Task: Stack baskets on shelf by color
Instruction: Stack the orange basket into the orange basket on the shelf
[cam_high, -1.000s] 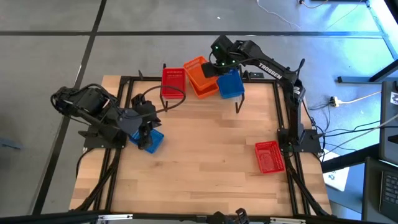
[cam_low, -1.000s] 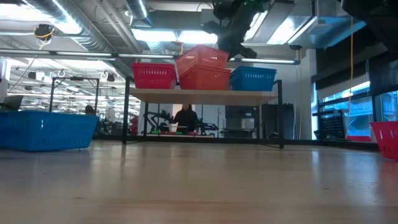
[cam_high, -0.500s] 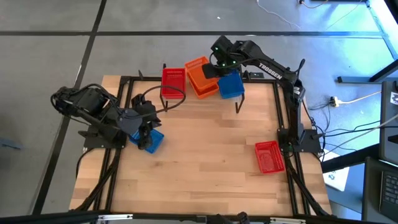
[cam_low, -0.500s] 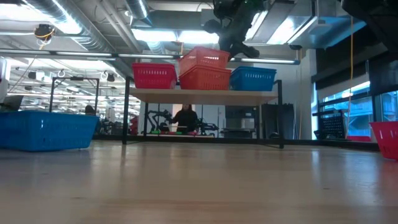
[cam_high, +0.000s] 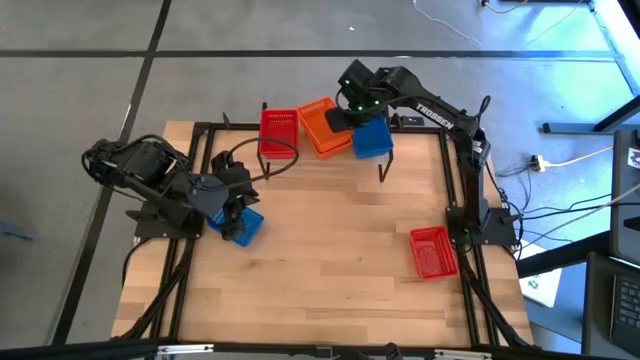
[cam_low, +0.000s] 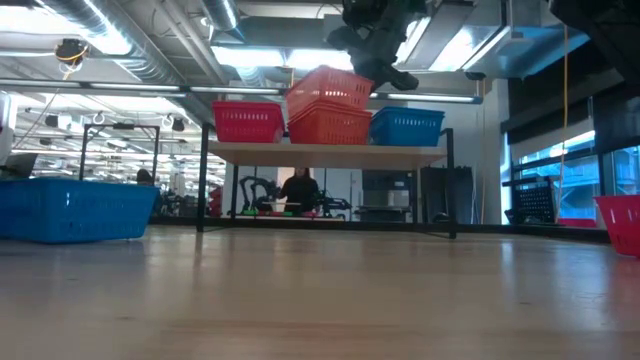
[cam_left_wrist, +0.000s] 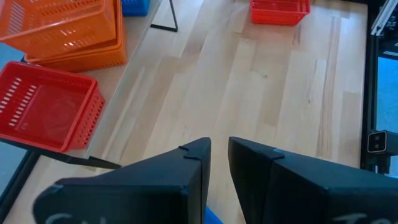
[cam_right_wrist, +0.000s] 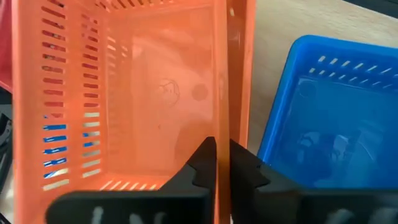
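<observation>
The shelf (cam_low: 330, 152) stands at the table's far edge and carries a red basket (cam_high: 279, 130), an orange basket (cam_low: 330, 126) and a blue basket (cam_high: 372, 137). My right gripper (cam_high: 350, 102) is shut on a second orange basket (cam_low: 325, 90), which sits tilted in the top of the lower orange one. My left gripper (cam_high: 235, 213) stays at the table's left over another blue basket (cam_high: 247, 226), which rests on the tabletop; its fingers (cam_left_wrist: 186, 168) are nearly together, with a sliver of blue between them. A red basket (cam_high: 433, 251) stands near the right edge. My right gripper pinches the upper orange basket's side wall (cam_right_wrist: 221, 118), the one next to the blue basket, one finger inside and one outside, coming from above. The basket is tilted and partly nested in the lower orange basket. My left gripper is slightly open above the blue basket, not holding it.
The black frame rails (cam_high: 462, 200) run along the table's sides. The shelf's thin legs (cam_high: 383, 170) stand on the far part of the wooden tabletop (cam_high: 330, 260). A person sits in the room beyond the shelf (cam_low: 298, 190).
My right gripper has shifted a little over the shelf, and the upper orange basket has moved with it, staying tilted on the lower orange basket. The left arm has kept still.
</observation>
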